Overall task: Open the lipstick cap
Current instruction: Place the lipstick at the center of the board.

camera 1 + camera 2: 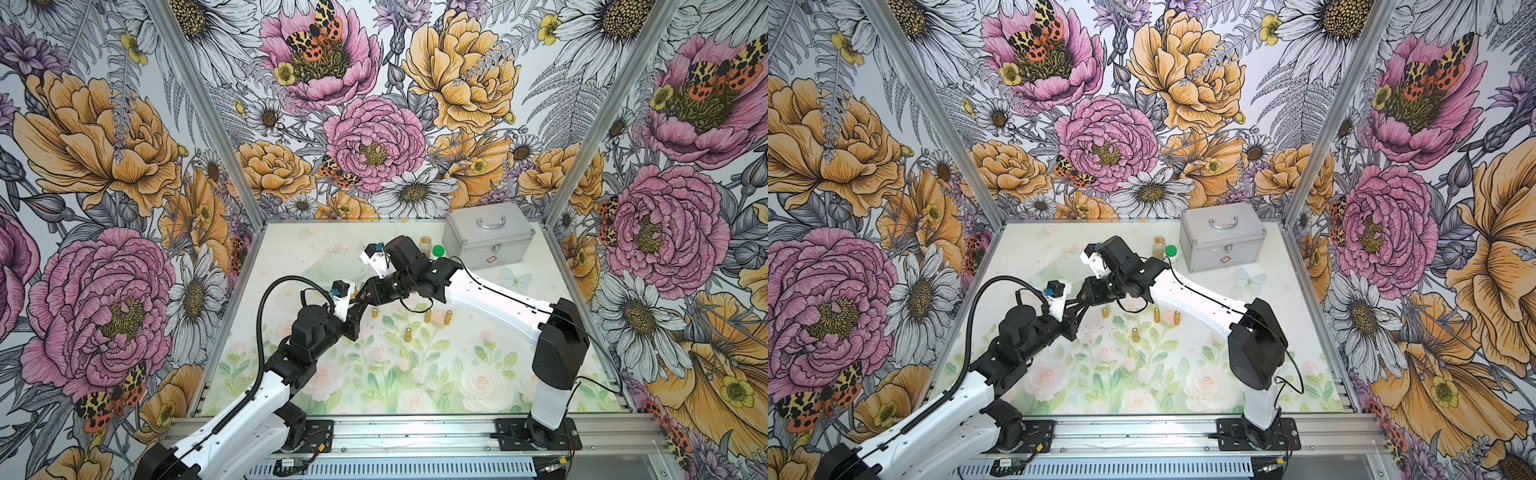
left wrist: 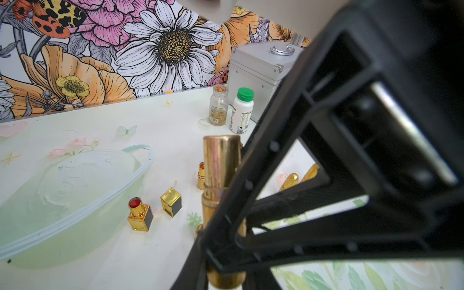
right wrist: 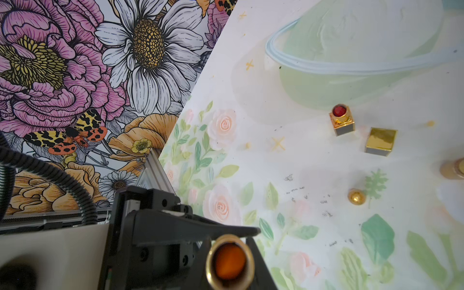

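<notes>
Over the middle of the desk [image 1: 478,374], the left tool [image 1: 361,302] reaches from the near left and clamps a gold lipstick [image 2: 212,208] by its base to steady it, while just beyond, the right tool [image 1: 369,293] is clamped on the farther, capped end, so the cap [image 2: 222,155], seemingly on, can be pulled.

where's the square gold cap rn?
Left wrist view: the square gold cap sits on the table, left of mid-table, just beside the open red lipstick without touching it, near the printed green planet's edge.
</notes>
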Controlling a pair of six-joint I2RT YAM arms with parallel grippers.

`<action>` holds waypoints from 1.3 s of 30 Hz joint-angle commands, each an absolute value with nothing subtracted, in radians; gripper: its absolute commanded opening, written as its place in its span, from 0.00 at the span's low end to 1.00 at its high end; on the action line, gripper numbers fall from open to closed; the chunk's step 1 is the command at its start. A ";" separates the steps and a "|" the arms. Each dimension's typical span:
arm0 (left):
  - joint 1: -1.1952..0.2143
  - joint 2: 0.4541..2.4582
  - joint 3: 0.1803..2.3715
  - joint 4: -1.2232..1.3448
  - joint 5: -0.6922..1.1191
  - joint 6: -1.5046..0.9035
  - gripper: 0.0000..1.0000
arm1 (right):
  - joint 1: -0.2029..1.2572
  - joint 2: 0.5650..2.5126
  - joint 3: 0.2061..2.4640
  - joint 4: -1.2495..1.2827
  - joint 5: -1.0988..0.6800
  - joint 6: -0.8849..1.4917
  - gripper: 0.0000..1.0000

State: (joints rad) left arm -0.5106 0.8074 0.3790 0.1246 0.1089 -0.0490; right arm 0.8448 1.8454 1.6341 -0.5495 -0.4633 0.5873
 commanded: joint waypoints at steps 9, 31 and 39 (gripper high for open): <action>-0.518 0.795 0.401 0.159 0.093 -0.064 0.74 | 0.830 1.808 1.647 -0.532 -0.204 0.529 0.21; -0.316 0.564 0.384 -0.170 -0.166 -0.381 0.99 | 0.966 1.969 1.524 -0.256 0.155 0.451 0.21; -0.240 0.563 0.384 -0.206 -0.150 -0.426 0.98 | 1.018 2.100 1.582 -0.249 0.214 0.443 0.21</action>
State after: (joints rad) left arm -0.2581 0.5747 0.3798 -0.1814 -0.1478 -0.3950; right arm 1.0103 2.0659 1.5364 -0.2848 0.1673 0.4545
